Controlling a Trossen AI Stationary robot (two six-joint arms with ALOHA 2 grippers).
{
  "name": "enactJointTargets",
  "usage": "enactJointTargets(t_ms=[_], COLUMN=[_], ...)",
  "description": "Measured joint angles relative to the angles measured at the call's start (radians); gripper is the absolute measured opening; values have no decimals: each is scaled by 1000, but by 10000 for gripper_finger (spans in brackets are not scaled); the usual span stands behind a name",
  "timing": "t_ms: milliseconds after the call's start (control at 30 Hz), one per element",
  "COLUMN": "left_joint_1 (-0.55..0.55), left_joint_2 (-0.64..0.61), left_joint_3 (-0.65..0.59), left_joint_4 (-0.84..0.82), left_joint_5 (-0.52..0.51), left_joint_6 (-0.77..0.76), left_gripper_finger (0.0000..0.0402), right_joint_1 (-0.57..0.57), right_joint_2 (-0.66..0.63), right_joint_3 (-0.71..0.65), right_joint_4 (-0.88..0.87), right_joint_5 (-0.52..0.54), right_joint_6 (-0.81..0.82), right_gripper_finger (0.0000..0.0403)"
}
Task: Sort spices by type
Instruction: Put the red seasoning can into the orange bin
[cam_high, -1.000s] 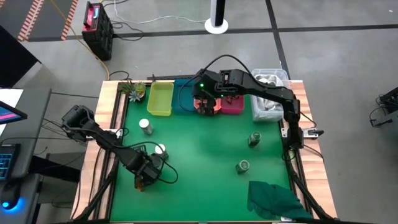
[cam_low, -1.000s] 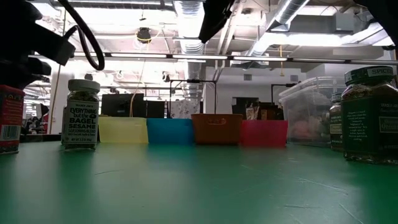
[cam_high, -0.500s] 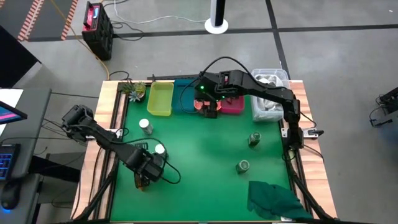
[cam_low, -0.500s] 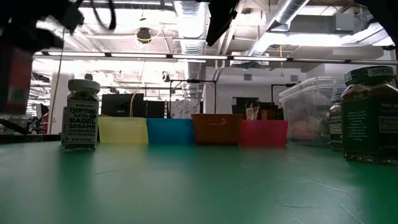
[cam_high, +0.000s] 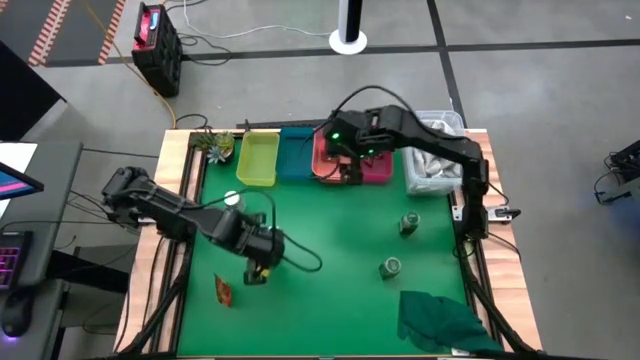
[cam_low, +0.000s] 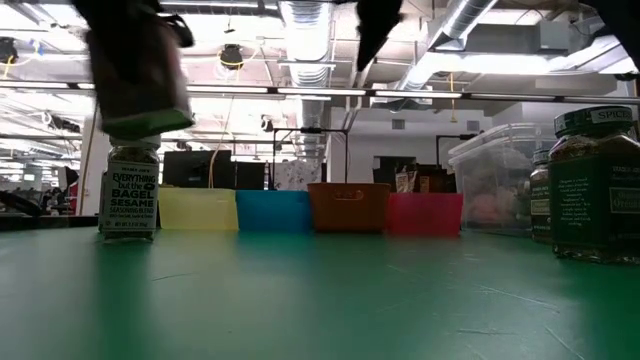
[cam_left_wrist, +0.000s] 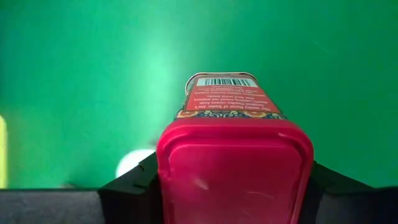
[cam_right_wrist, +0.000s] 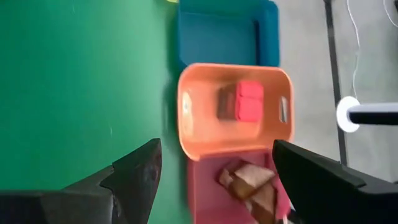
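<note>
A: What's at the left of the high view?

B: The left gripper (cam_high: 257, 262) sits left of centre over the green mat (cam_high: 330, 250), clamped on a red tin (cam_left_wrist: 233, 162). The wrist view shows the tin's pink lid filling the lower frame, dark fingers (cam_left_wrist: 127, 196) pressed against both sides. In the low view it hangs blurred at the upper left, clear of the mat.

A: Anything else nearby?

B: A white-capped jar (cam_high: 232, 199) stands just up-left of that gripper, reading "Everything but the Bagel" in the low view. A brown-orange piece (cam_high: 222, 290) lies lower left, near the mat's edge.

A: And along the top?

B: Bins in a row: yellow (cam_high: 256, 160), blue (cam_high: 297, 155), orange (cam_high: 325, 158), pink (cam_high: 378, 168), then a clear tub (cam_high: 432, 160) at the upper right. Red cubes (cam_right_wrist: 249, 101) lie in the orange bin, brown pieces (cam_right_wrist: 250, 180) in the pink one.

A: The right gripper?

B: The right gripper (cam_high: 348, 170) hovers at upper centre, over the orange and pink bins. Its fingers (cam_right_wrist: 140, 168) stand wide apart, with nothing between them.

A: The right side?

B: Two green jars, one (cam_high: 409, 223) right of centre, the other (cam_high: 390, 266) just below and left of it. A dark green cloth (cam_high: 440, 320) lies at the lower right.
</note>
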Motion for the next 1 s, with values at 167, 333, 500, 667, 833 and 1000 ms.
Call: enactJointTargets(t_ms=[167,333,500,667,833,1000], left_joint_1=[114,222,316,376,385,390], left_joint_2=[0,0,6,101,238,313], left_joint_3=[0,0,0,1,1,1], left_joint_4=[40,107,168,201,200,200], left_joint_5=[-19,-23,-10,87,100,95], left_joint_6=[116,228,327,399,475,495], left_gripper_finger=[201,202,202,203,203,206], right_joint_1=[-29,-62,-70,-56,-29,4], right_joint_2=[-74,-137,-179,-247,-322,-385], right_joint_3=[0,-25,-138,-312,-445,-512], right_joint_4=[-43,-42,-36,5,51,102], right_joint_5=[2,2,2,1,0,0], right_joint_6=[54,122,175,214,252,279], right_gripper_finger=[338,338,338,338,338,338])
